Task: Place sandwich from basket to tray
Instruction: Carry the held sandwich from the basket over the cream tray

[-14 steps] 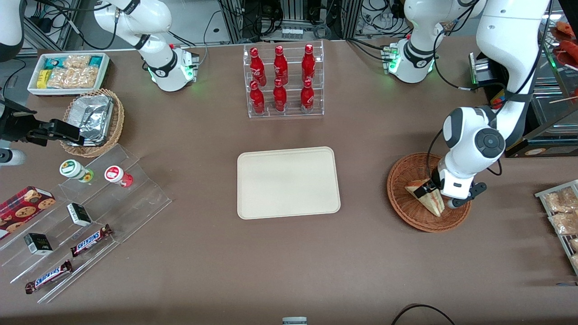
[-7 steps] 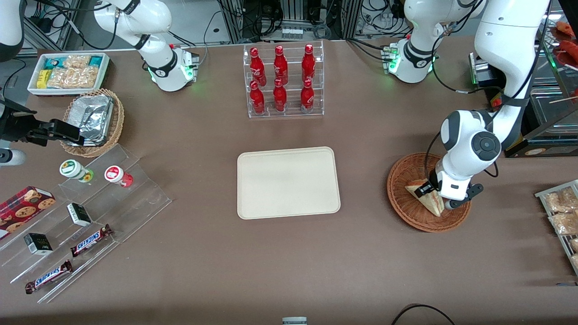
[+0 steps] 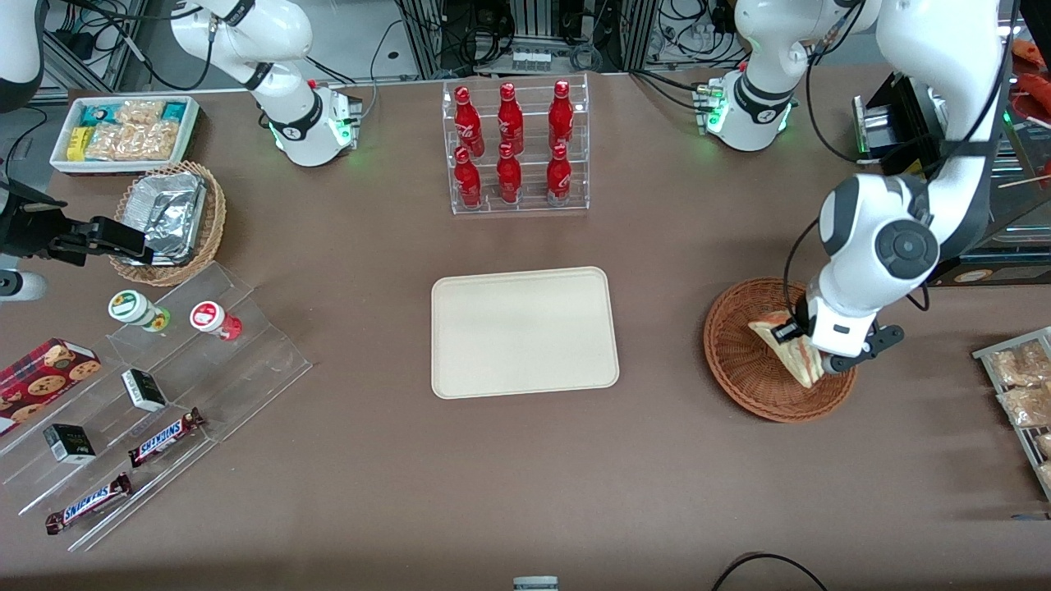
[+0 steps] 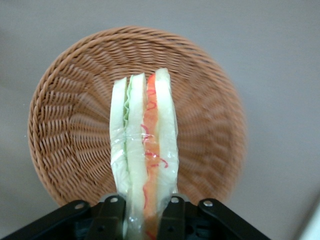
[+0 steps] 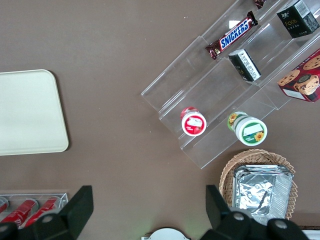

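The sandwich (image 3: 792, 350) is a pale bread wedge with red, orange and green filling, and it also shows in the left wrist view (image 4: 145, 150). My left gripper (image 3: 800, 349) is shut on it and holds it lifted above the reddish-brown wicker basket (image 3: 743, 361). In the left wrist view the gripper (image 4: 142, 217) clamps the wedge's wide end, cut edge toward the camera, with the basket (image 4: 65, 130) below it. The cream-beige tray (image 3: 524, 331) lies flat at the table's middle, apart from the basket toward the parked arm's end.
A clear rack of red bottles (image 3: 513, 148) stands farther from the front camera than the tray. Snack packets on a rack (image 3: 1018, 386) lie at the working arm's end. A tan basket with foil container (image 3: 168, 217) and clear steps of snacks (image 3: 156, 394) lie toward the parked arm's end.
The left gripper has risen with the sandwich, lifting it off the basket floor; the arm has hardly shifted sideways.
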Robot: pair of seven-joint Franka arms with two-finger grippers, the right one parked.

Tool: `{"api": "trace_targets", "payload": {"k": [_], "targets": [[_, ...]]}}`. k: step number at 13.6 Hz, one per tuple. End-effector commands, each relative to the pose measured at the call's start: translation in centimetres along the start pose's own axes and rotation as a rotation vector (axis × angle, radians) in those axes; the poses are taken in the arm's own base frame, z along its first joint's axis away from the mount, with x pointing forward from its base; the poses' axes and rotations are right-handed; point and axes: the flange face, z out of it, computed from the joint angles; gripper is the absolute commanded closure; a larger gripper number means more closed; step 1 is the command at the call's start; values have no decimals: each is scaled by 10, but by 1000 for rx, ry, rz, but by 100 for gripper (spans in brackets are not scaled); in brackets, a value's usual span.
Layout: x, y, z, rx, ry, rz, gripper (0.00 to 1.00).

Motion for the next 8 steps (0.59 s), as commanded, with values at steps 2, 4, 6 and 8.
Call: {"api": "trace_targets", "payload": {"k": [2, 4, 6, 8], "targets": [[-40, 82, -84, 4, 6, 122, 99], [-63, 125, -102, -32, 5, 203, 99], [-85, 158, -104, -64, -6, 273, 99], [-109, 187, -92, -62, -10, 357, 100]]}}
